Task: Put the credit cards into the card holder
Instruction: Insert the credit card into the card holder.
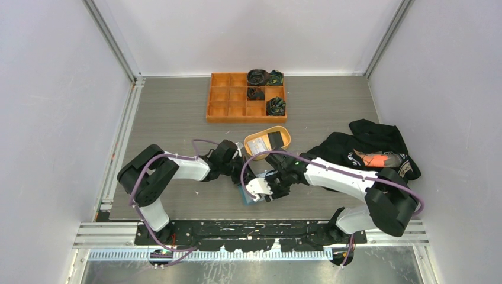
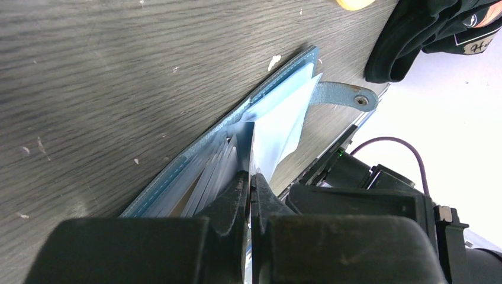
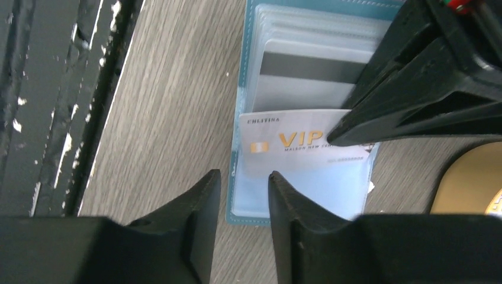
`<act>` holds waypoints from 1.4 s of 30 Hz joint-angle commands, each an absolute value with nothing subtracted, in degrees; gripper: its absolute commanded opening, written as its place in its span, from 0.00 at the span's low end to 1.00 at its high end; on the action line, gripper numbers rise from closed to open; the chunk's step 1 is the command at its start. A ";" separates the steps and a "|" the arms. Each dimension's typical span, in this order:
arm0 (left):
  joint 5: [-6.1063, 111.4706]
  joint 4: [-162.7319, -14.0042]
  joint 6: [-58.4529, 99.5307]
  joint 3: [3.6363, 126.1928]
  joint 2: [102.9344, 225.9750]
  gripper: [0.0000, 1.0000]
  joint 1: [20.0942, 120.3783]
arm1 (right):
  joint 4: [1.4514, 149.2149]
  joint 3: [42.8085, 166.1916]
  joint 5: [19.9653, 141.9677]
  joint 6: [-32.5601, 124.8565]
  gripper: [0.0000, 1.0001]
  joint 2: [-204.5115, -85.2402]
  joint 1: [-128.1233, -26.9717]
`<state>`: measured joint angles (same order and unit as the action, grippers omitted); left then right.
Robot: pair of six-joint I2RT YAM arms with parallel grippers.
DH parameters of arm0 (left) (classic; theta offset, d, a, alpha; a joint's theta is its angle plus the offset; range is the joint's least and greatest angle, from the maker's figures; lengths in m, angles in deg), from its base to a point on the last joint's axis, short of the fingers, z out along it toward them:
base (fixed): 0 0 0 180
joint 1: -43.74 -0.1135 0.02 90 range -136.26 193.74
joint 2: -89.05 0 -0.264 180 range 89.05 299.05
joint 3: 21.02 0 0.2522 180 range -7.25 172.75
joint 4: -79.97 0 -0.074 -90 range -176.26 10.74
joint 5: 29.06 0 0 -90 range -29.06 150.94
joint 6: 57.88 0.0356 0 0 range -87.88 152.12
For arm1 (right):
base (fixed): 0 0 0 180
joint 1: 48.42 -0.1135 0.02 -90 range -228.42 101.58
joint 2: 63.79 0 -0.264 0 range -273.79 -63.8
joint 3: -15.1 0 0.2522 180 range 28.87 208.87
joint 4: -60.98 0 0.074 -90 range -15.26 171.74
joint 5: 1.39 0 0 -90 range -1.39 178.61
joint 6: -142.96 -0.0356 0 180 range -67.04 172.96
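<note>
The blue card holder (image 1: 244, 193) lies open on the table between both arms. My left gripper (image 2: 250, 177) is shut on one thin inner sleeve of the card holder (image 2: 195, 160), lifting it. In the right wrist view a white VIP credit card (image 3: 296, 142) sits partway in a clear slot of the card holder (image 3: 308, 189). A second card (image 3: 314, 68) with a dark stripe is in a slot behind it. My right gripper (image 3: 244, 176) hovers open over the holder's near corner, with nothing between its fingers. More credit cards (image 1: 258, 145) lie in the tan dish.
The oval tan dish (image 1: 287, 137) stands just behind the holder. An orange compartment tray (image 1: 220, 96) with dark bundles sits at the back. Black clothing (image 1: 367, 142) is heaped on the right. The left gripper's black body (image 3: 426, 77) crowds the holder's left side.
</note>
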<state>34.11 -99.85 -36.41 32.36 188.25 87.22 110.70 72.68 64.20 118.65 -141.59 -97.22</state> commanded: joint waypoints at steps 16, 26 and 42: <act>37.05 -91.90 -32.97 28.15 191.00 0.11 87.59 | 90.78 74.31 69.77 95.85 0.11 -145.66 -106.53; 36.42 -92.59 -32.58 27.99 191.45 0.15 87.57 | 89.49 74.93 78.50 96.24 0.11 -149.02 -107.39; 35.61 -91.36 -31.58 28.33 191.46 0.22 87.59 | 96.34 74.97 79.23 100.68 0.10 -148.45 -105.29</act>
<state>32.82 -103.83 -36.22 31.18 188.60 87.26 92.39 73.66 78.37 99.35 -148.57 -106.66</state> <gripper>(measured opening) 0.209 0.104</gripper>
